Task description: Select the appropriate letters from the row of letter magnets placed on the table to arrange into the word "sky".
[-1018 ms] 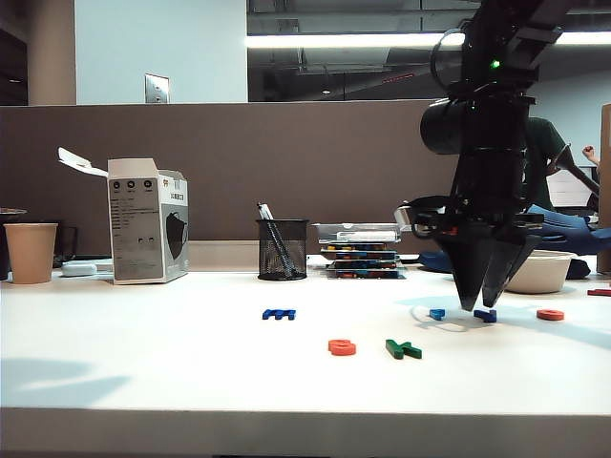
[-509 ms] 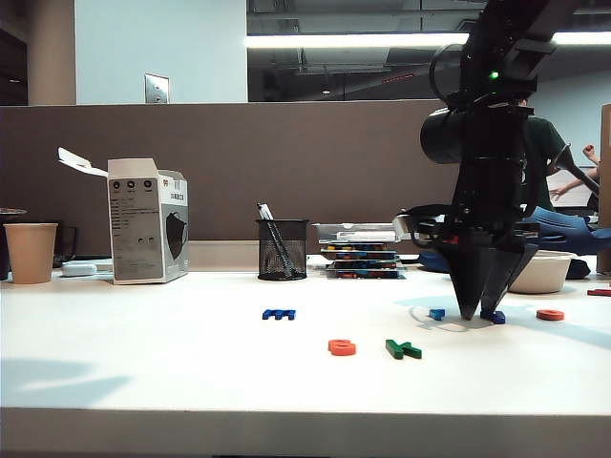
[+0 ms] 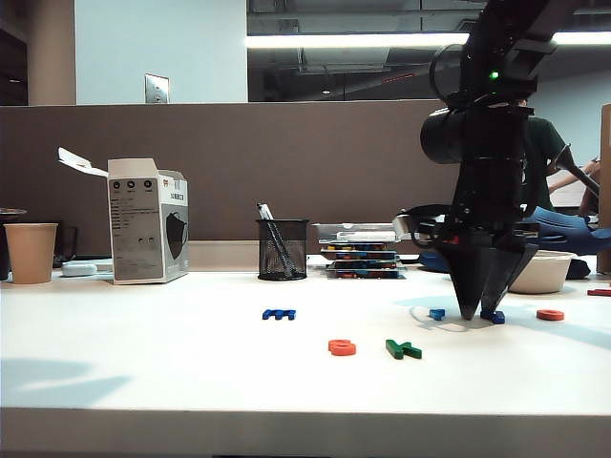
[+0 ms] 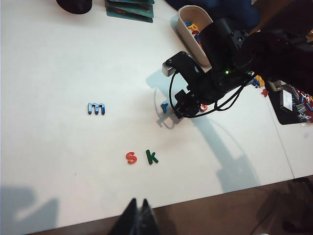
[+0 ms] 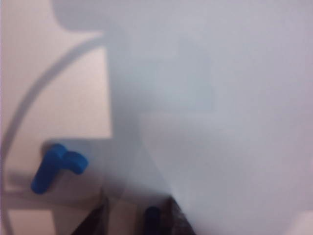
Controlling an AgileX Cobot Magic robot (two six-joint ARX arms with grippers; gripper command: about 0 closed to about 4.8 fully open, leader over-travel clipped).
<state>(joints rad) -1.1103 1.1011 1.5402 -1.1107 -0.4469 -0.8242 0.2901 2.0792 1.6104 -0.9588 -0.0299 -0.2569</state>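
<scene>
Left hand (image 4: 138,215): I see it parked high over the bench's (image 3: 143,353) front edge, fingers together, empty.
S (image 3: 342,347), k (image 3: 403,349): side by side, placed.
Y (image 3: 494,316): unplaced; my right hand (image 3: 483,307) straddles it, fingers apart, not gripping yet.

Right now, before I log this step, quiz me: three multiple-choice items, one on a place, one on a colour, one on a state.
1. Where is the green k? A beside the orange s; B in the pen cup; C on the box.
2. The m is: A yellow; B blue; C green.
3. The right gripper is: A open, down over a dark blue letter; B raised, holding the s; C shut on the m.
A, they lie side by side; B, plainly blue; A, the letter sits between parted fingers. The left gripper hangs back by the table's front edge.
</scene>
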